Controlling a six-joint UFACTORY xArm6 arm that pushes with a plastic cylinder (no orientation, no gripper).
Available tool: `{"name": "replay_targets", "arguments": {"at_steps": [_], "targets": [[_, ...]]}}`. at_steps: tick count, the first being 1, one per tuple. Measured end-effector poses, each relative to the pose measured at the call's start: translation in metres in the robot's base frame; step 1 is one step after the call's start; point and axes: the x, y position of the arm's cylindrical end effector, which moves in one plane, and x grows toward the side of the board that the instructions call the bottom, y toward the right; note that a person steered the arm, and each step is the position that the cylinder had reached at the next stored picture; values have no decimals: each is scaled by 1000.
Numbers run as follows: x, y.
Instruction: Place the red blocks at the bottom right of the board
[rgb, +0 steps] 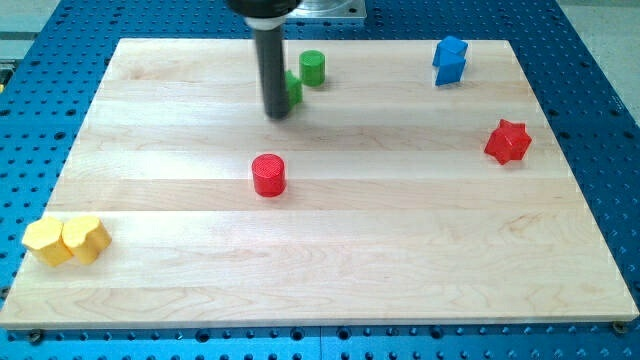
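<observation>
A red cylinder (268, 174) stands left of the board's middle. A red star-shaped block (508, 142) lies near the view's right edge of the board, in its upper half. My tip (277, 115) rests on the board above the red cylinder, a short gap apart from it, and far to the left of the red star. The rod partly hides a green block (293, 89) just to its right.
A green cylinder (313, 67) stands near the top edge. A blue block (450, 60) lies at the top right. Two yellow blocks (48, 241) (86, 238) touch each other at the lower left edge. The wooden board (400, 270) lies on a blue perforated table.
</observation>
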Motion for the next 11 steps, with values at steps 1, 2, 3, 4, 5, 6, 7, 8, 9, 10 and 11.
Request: {"name": "replay_targets", "arguments": {"at_steps": [1, 2, 3, 4, 5, 6, 7, 8, 9, 10, 11], "targets": [[19, 9], [65, -93], [134, -80], [148, 7], [122, 1], [110, 59], [119, 146], [122, 205], [131, 205], [202, 223], [195, 222]]}}
